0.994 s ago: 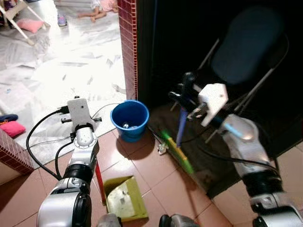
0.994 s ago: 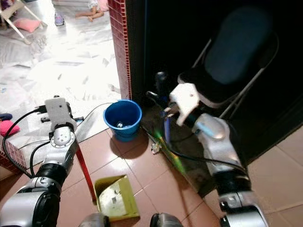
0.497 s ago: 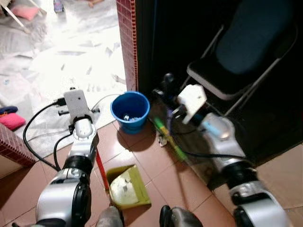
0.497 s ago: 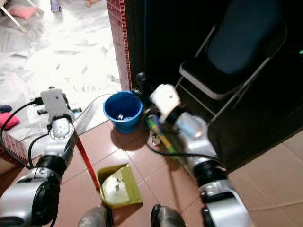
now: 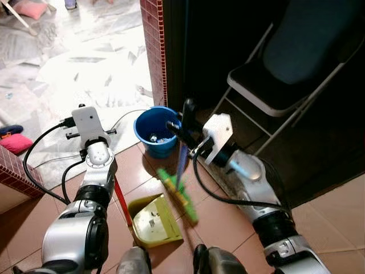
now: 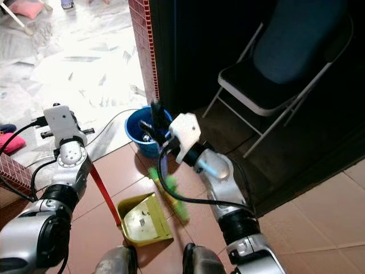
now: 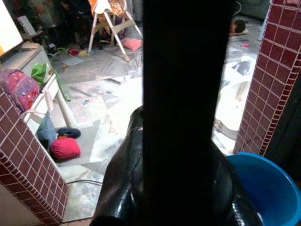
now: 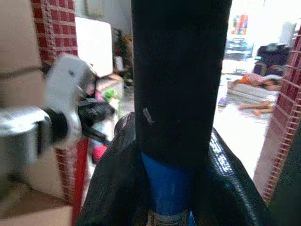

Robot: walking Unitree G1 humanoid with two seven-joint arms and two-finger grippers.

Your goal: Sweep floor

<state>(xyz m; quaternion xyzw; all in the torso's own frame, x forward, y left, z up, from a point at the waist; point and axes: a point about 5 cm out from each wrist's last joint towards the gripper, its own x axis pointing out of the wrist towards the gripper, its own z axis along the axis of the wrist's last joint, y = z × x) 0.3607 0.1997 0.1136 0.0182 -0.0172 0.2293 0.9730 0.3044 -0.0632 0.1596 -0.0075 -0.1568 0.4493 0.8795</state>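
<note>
One broom (image 5: 181, 182) pinched in right claw (image 5: 185, 117); left claw (image 5: 85, 119) pinching one dustpan (image 5: 151, 220).

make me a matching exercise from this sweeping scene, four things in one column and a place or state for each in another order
Things:
1. round blue plastic bucket
2. yellow-green plastic dustpan
3. green-bristled broom with a blue handle
4. dark folding chair with a metal frame

Places or states:
A. in the dark area behind the red tiled wall
B. held by the right gripper
C. on the floor beside the red tiled wall's end
D. on the brown tiles, on a red handle at the left gripper

Pairs: 1-C, 2-D, 3-B, 4-A
</note>
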